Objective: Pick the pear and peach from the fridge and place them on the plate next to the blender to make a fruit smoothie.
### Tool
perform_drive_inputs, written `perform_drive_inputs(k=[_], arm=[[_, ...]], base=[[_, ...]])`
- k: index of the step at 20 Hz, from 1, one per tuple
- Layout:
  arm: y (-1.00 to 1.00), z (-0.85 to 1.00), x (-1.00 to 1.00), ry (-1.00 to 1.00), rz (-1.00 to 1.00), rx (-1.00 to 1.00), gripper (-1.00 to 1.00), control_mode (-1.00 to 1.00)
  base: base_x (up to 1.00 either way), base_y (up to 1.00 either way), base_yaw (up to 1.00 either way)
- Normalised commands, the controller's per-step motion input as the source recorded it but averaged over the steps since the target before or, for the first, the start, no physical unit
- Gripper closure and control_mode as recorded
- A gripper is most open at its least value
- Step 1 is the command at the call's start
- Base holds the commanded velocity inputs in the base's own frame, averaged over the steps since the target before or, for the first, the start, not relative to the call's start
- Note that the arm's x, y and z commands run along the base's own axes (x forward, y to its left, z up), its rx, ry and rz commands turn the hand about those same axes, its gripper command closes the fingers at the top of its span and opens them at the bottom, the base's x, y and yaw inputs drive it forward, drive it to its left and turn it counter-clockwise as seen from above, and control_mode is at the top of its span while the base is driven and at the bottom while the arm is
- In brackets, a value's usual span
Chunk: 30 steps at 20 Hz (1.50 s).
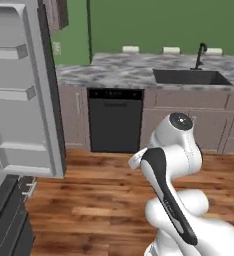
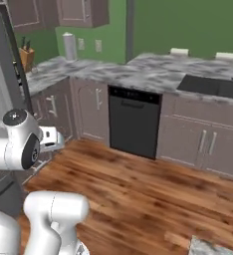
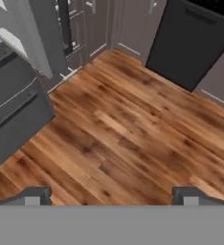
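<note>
Fridge [image 1: 24, 100] door swung open, left of black dishwasher [image 1: 115, 120]; pale door bins visible, no fruit in sight. Pear & peach presumably on shelves inside, not visible, so exact spot unknown. Gripper [image 3: 114, 196] hangs over wood floor [image 3: 123, 129] near dishwasher, fingers spread apart, nothing between. Both fruits prob. light, rounded, smooth; peach likely soft, bruises w/ hard squeeze. Best taken across widest middle, gentle close.

fridge: tall grey fridge [image 1: 19, 100] at the left edge, door swung wide open
door bins: pale grey, 3 tiers showing on the open door's inner face
</note>
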Motion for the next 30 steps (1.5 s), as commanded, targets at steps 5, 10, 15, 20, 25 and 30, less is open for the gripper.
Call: perform_drive_inputs(k=[5, 10, 15, 20, 25, 30], arm=[[0.0, 0.0, 0.0, 0.0, 0.0, 0.0, -1.0, 1.0], [0.0, 0.0, 0.0, 0.0, 0.0, 0.0, -1.0, 1.0], [0.0, 0.0, 0.0, 0.0, 0.0, 0.0, -1.0, 1.0], [0.0, 0.0, 0.0, 0.0, 0.0, 0.0, -1.0, 1.0], [0.0, 0.0, 0.0, 0.0, 0.0, 0.0, -1.0, 1.0], [0.0, 0.0, 0.0, 0.0, 0.0, 0.0, -1.0, 1.0]], base=[[0.51, -0.24, 0.85], [0.3, -0.41, 0.83], [0.18, -0.34, 0.77], [0.46, -0.09, 0.41], [0.68, 0.09, 0.29], [0.93, -0.06, 0.18]])
